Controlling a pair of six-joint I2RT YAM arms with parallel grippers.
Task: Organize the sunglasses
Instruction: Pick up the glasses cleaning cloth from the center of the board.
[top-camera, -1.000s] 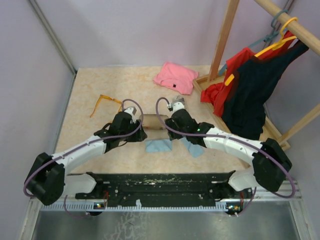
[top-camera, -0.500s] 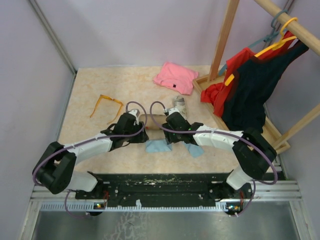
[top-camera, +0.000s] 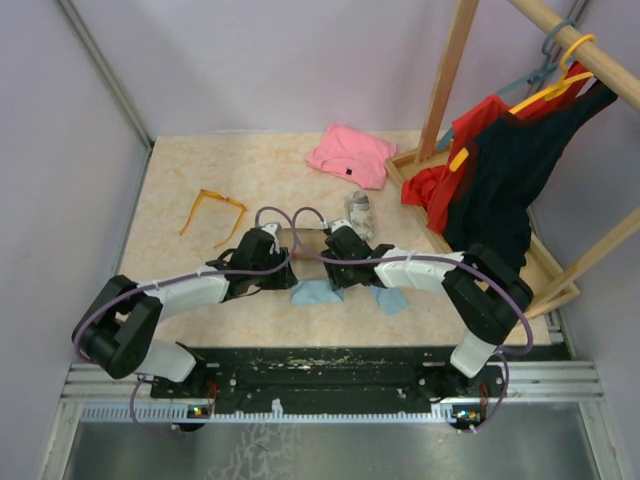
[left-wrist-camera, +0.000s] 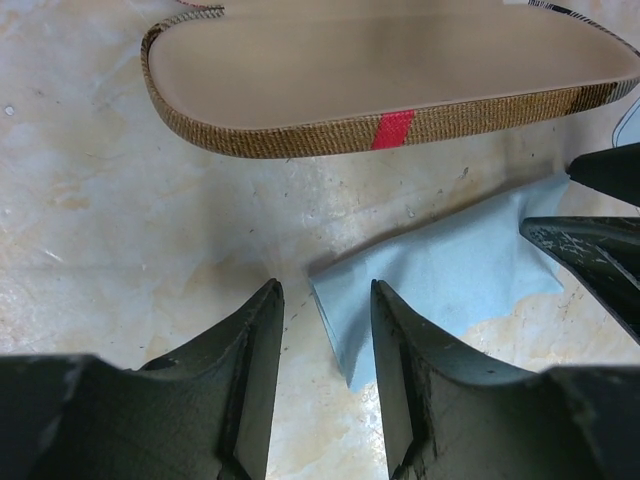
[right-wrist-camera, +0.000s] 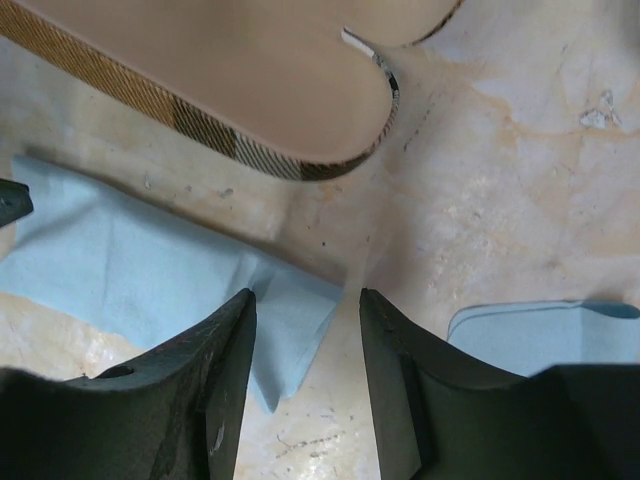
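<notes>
Two arms stretch low over the beige, marble-patterned counter (top-camera: 190, 160). Between them lies an oblong case (left-wrist-camera: 380, 60) with rounded ends, a smooth tan face and a woven plaid edge with one red stripe. Just beside it is a thin light blue cloth (left-wrist-camera: 450, 270), flat, soft and roughly rectangular. A second blue cloth (right-wrist-camera: 530, 335) lies further right.

Left gripper (left-wrist-camera: 325, 290): dark fingers partly apart with a narrow gap, and the cloth's corner lies in that gap. Nothing is clamped, and contact with the cloth can't be told. Right gripper (right-wrist-camera: 305, 295): same, fingers partly apart over the cloth's opposite end, holding nothing.

Orange sunglasses (top-camera: 212, 208), thin frame with arms unfolded, lie on the counter at far left, well apart from both grippers. A small grey patterned case (top-camera: 358, 210) sits beyond the right gripper. A folded pink shirt (top-camera: 350, 155) is at the back.
</notes>
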